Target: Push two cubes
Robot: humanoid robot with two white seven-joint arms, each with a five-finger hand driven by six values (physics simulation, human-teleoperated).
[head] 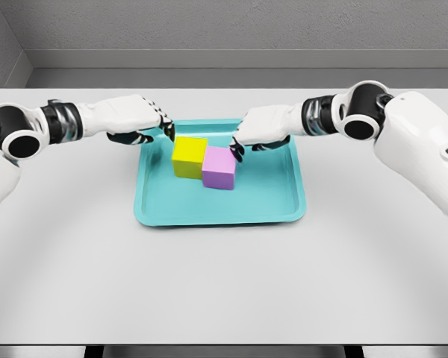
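Left hand (138,119) & right hand (263,127), fingers loosely curled, holding nothing, flank yellow cube (189,156) touching pink cube (219,168) in teal tray (295,201) on desk (224,283); prob. light, rigid, slide-prone—push flat outer faces.

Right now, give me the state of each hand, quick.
Left hand: fingers relaxed, holding nothing, tips by the yellow cube.
Right hand: fingers relaxed, holding nothing, tips by the pink cube.
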